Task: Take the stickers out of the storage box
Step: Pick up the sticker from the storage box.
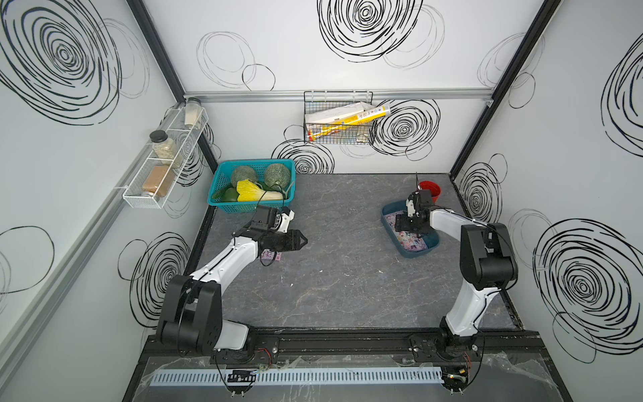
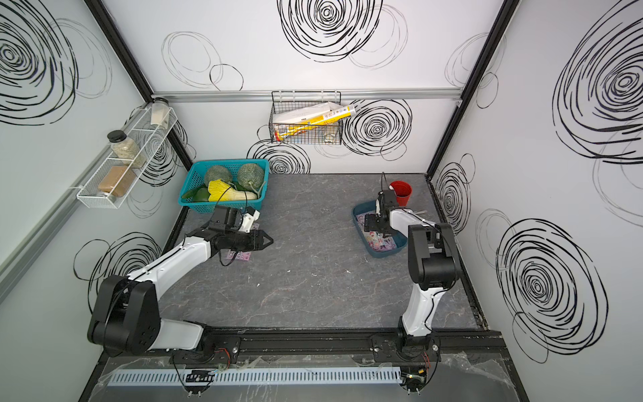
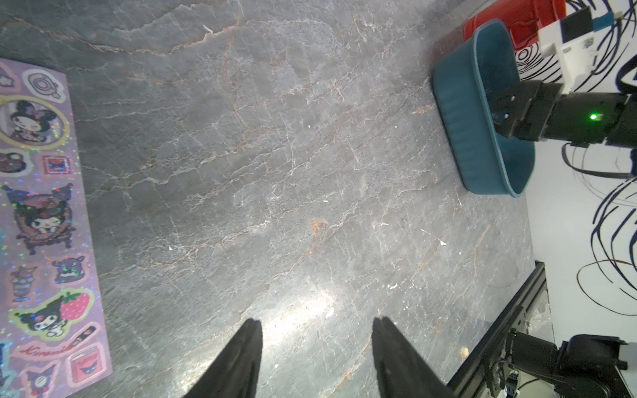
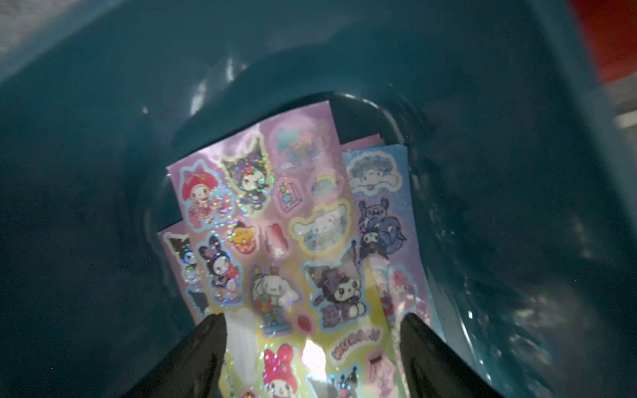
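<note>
right tool (image 4: 313, 318) spread wide over stickers (image 4: 272, 220) in storage box (image 4: 103, 172).

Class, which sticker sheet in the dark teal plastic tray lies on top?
The pink-to-yellow sheet straddled by the right gripper, overlapping the pale blue sheet and lilac sheet.

White walls (image 1: 285, 41) with black scribbled swirls (image 1: 365, 21); grey marbled tabletop (image 1: 348, 278).
</note>
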